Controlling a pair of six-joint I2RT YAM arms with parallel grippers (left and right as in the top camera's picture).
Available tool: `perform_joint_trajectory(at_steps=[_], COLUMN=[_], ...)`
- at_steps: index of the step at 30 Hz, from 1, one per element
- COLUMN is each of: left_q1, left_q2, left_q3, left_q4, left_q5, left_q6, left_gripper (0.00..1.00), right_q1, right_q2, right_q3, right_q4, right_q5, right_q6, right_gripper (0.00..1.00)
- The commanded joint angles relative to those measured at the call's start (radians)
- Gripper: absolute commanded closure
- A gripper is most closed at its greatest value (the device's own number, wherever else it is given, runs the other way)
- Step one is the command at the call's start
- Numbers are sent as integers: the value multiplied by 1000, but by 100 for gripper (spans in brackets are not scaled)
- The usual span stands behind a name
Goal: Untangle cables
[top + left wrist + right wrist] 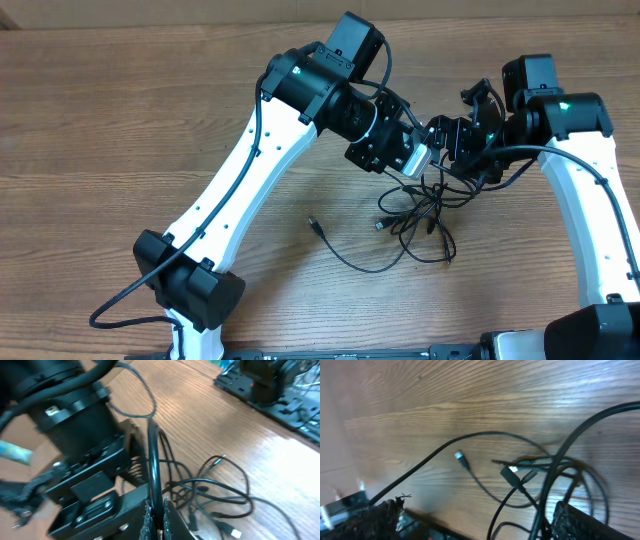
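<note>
The cables (420, 215) lie in a loose black tangle on the wood table, below where the two grippers meet. One strand trails left to a small plug (315, 222). My left gripper (156, 516) is shut on one black cable (152, 460), which hangs down from the pinched pads. In the overhead view the left gripper (418, 155) sits just left of my right gripper (458, 140). The right gripper (485, 521) stands wide open above the tangle. A dark cable (555, 475) and thinner strands cross the gap near its right finger (580, 522) without being pinched.
The left arm (240, 170) crosses the table diagonally from the front left. The right arm (590, 200) runs along the right side. Thick black arm cables (130, 300) loop near the left base. In the left wrist view, equipment (270, 385) stands on the table.
</note>
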Motion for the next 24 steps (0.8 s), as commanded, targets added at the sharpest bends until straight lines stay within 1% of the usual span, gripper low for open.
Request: perform_joint_trajectory(at_steps=[1,2,5,9,10,12,14,15,18,19,23,24], left_q1=[-7,-5,-5,-7,-7,-7,0,4,8,13,32,42], left_q2=[0,0,0,0,0,0,0,0,0,0,-2,-3], left_q3=[8,8,8,8,8,11,12,14,16,16,18,18], left_q4=[-48,-70,-146,-217,-250,-279,-296,-300,-299,-300,-298,-293], left_q5=[55,52,52,52,52,52,48,48,48,48,48,49], left_q6=[-14,-14,-14,-4,36,82,109,115,119,137,228,251], left_gripper=[96,96,96,96,96,96,96,96,96,96,96,96], right_q1=[10,10,10,2,-5,-12,-18,-18,-18,-18,-17,-17], right_q2=[3,3,3,3,3,3,3,3,3,3,3,3], right_q3=[-2,-2,-2,-2,-2,-2,-2,-2,-2,-2,-2,-2], right_q4=[29,40,97,210,253,267,215,180,99,71,29,-5], right_q5=[113,130,164,224,256,255,254,253,224,204,118,87], right_q6=[-141,-206,-335,-346,-367,-474,-728,-830,-1014,-1096,-1229,-1286], right_gripper=[0,0,0,0,0,0,0,0,0,0,1,1])
